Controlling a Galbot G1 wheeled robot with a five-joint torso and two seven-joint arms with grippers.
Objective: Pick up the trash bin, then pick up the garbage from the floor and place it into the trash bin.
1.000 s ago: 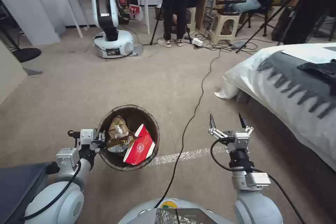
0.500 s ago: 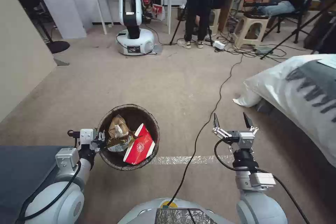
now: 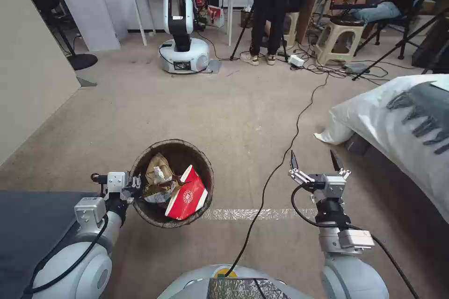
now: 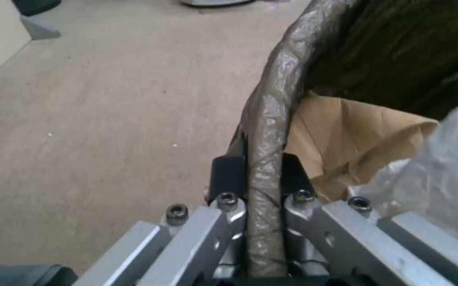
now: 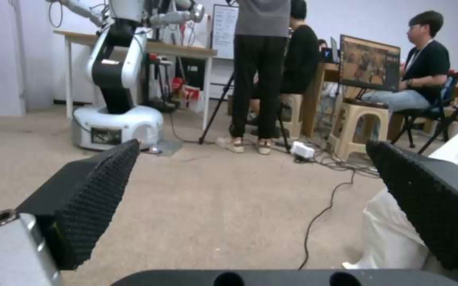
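Observation:
The trash bin (image 3: 206, 171), lined with a dark bag, hangs low in front of me on my left side. My left gripper (image 3: 135, 186) is shut on its left rim; in the left wrist view the gripper (image 4: 263, 174) clamps the bag-covered rim (image 4: 271, 99) from both sides. Garbage lies inside the bin: a red-and-white carton (image 3: 187, 196), a brown paper bag (image 3: 158, 167) (image 4: 346, 135), a gold wrapper (image 3: 154, 192) and white tissue (image 4: 446, 167). My right gripper (image 3: 316, 162) (image 5: 255, 178) is held open over bare carpet to the right, with nothing between its fingers.
A black cable (image 3: 276, 168) runs across the carpet between my arms. A strip of tape (image 3: 252, 214) crosses the floor. A bed with white bedding (image 3: 388, 121) stands on the right. Another robot's base (image 3: 183, 58), a table, stools and people are at the back. A beige wall (image 3: 28, 79) stands on the left.
The whole view has swung to the left: the other robot and the bed have shifted right in the picture. Both arms and the held bin keep their places relative to me.

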